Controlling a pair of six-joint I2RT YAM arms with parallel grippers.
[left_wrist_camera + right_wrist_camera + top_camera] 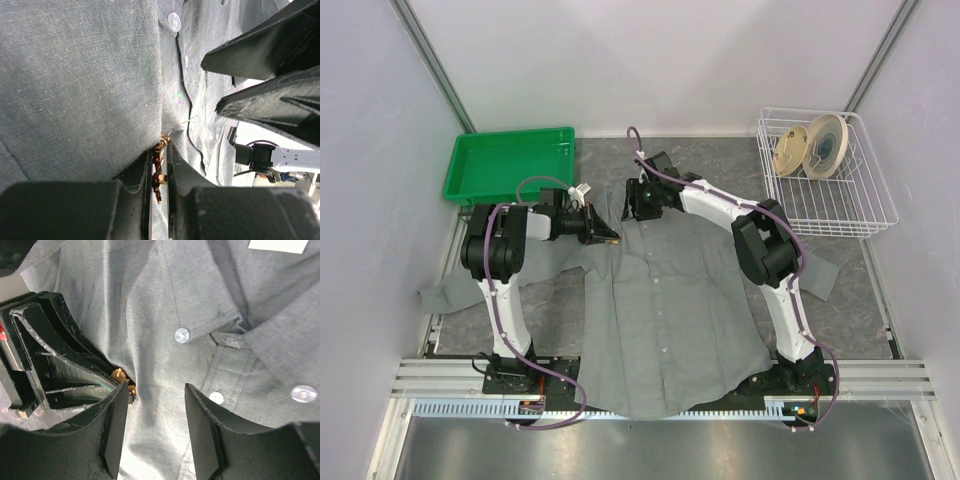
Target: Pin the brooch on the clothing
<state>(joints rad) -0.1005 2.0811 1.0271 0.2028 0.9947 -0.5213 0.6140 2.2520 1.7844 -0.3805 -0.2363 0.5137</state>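
Note:
The clothing (660,310), a grey button-up shirt, lies spread flat on the table with its collar at the far end. My left gripper (161,150) is shut on the brooch (159,172), a small orange-gold piece held edge-on between the jaws and pressed against a fold of the shirt (75,75) near the collar. A thin pin pokes out over the cloth beyond it. In the right wrist view the brooch (120,375) peeks out beside the left gripper's fingers (55,360). My right gripper (157,425) stands open just above the shirt (150,305), astride the fold, right beside the brooch.
A green tray (510,165) sits at the far left. At the far right a white wire basket (840,210) holds round discs (810,145). The shirt's placket buttons (181,335) and white neck label (277,245) lie close to the grippers. Its sleeves spread to both sides.

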